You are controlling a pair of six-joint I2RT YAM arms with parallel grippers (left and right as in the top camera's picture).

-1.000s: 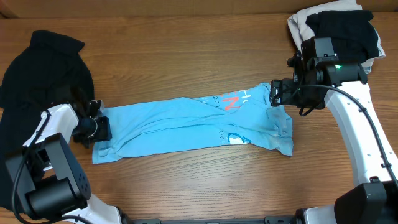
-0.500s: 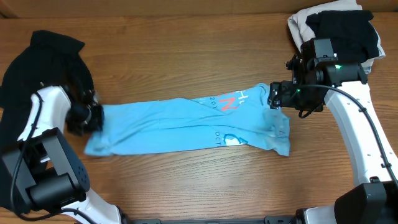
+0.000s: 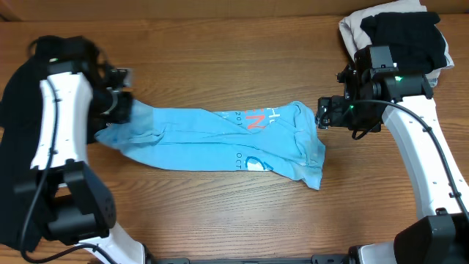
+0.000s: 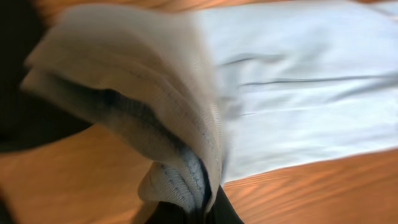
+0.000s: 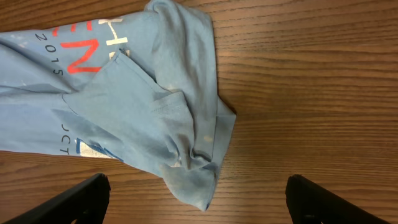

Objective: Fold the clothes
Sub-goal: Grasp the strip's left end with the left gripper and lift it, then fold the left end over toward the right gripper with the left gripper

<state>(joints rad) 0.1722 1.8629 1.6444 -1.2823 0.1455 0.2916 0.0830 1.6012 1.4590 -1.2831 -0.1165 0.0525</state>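
Light blue T-shirt end clamped tight in left gripper; right gripper spread wide, nothing held; "2015" read beside red lettering

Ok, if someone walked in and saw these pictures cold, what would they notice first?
The light blue T-shirt stands out most, stretched as a long crumpled band across the middle of the wooden table, with its red-orange print facing up. The left gripper is shut on its left end beside a black garment. The right gripper hangs open by its right end, holding nothing.
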